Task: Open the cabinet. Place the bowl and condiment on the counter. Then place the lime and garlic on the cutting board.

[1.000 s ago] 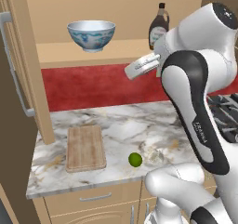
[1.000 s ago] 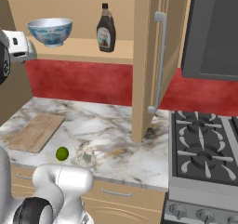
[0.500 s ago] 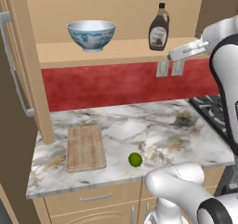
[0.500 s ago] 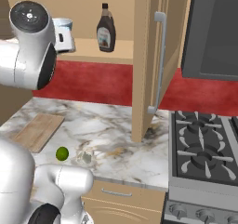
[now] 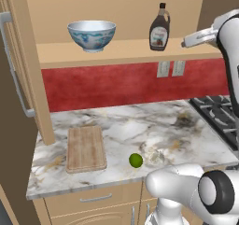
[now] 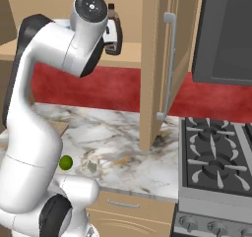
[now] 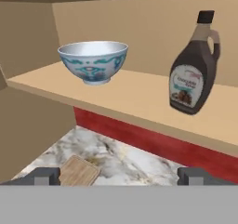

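The cabinet (image 5: 28, 70) stands open, its doors swung out to both sides. On its shelf sit the blue-patterned white bowl (image 5: 92, 35) and, to its right, the dark condiment (image 5: 159, 28) bottle. My gripper (image 5: 186, 42) hovers in front of the shelf, right of the bottle, empty and touching nothing. In the hand view the bowl (image 7: 93, 62) is upper left, the condiment (image 7: 193, 79) upper right, and the gripper (image 7: 118, 176) is open. Below on the counter (image 5: 121, 126) lie the cutting board (image 5: 85, 148), the lime (image 5: 136, 160) and the pale garlic (image 5: 155, 156).
The right cabinet door (image 6: 160, 59) hangs open over the counter's right end, beside a stove (image 6: 216, 167) and a dark microwave (image 6: 229, 34). Two wall outlets (image 5: 170, 68) sit on the red backsplash. My arm (image 6: 54, 49) hides the bowl in the right base view.
The arm has swung right along the shelf front, from between bowl and bottle to right of the bottle and slightly higher. The gripper stays open and empty.
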You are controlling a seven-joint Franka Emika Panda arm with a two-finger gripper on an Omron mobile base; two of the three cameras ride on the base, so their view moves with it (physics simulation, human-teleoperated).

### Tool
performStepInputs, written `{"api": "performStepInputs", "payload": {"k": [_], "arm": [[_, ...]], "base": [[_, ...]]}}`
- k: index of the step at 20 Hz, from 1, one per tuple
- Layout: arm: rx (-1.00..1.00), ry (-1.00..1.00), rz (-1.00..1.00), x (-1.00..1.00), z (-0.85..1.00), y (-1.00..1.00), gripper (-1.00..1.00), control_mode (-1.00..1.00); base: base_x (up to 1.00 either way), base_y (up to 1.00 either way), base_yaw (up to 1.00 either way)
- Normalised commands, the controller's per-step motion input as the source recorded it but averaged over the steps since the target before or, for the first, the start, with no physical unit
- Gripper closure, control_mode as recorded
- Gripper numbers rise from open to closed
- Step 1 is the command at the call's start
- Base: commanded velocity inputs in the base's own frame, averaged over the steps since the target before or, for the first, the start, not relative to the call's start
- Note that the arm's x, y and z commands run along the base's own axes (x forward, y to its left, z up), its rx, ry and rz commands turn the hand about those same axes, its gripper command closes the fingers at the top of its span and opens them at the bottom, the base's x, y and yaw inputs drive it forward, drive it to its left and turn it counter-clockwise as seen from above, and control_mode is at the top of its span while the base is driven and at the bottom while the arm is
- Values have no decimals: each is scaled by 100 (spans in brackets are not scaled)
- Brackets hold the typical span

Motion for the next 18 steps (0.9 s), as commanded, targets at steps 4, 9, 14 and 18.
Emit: {"api": "performStepInputs", "payload": {"k": [4, 9, 14, 18], "arm": [[0, -1, -12, 59, -2, -11, -100, -100], [0, 0, -12, 39, 0, -21, -100, -100], [2, 0, -2, 17, 0, -27, -100, -100], [0, 0, 4, 33, 0, -6, -100, -100]], "base": [[0, 0, 0], [0, 0, 0], [0, 0, 0], [0, 0, 0]]}}
